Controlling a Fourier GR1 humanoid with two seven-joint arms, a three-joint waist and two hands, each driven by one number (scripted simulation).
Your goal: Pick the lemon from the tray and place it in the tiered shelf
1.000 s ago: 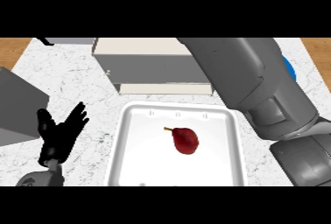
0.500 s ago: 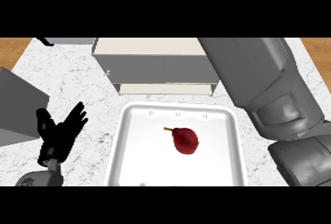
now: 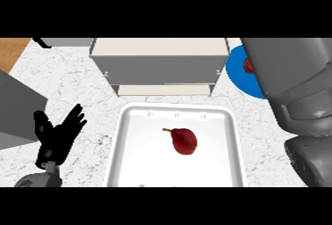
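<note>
I'm looking down at a kitchen; the tabletop (image 3: 71, 83) is white speckled marble; on it I see a white tray (image 3: 133, 145), a cream tiered shelf (image 3: 159, 57) and a blue plate (image 3: 241, 83).

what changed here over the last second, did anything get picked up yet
Nothing was picked up. The right forearm swung toward the view's right, uncovering a blue plate beside the tiered shelf. The dark red fruit stayed in the tray; the left hand stayed open at the left.
</note>
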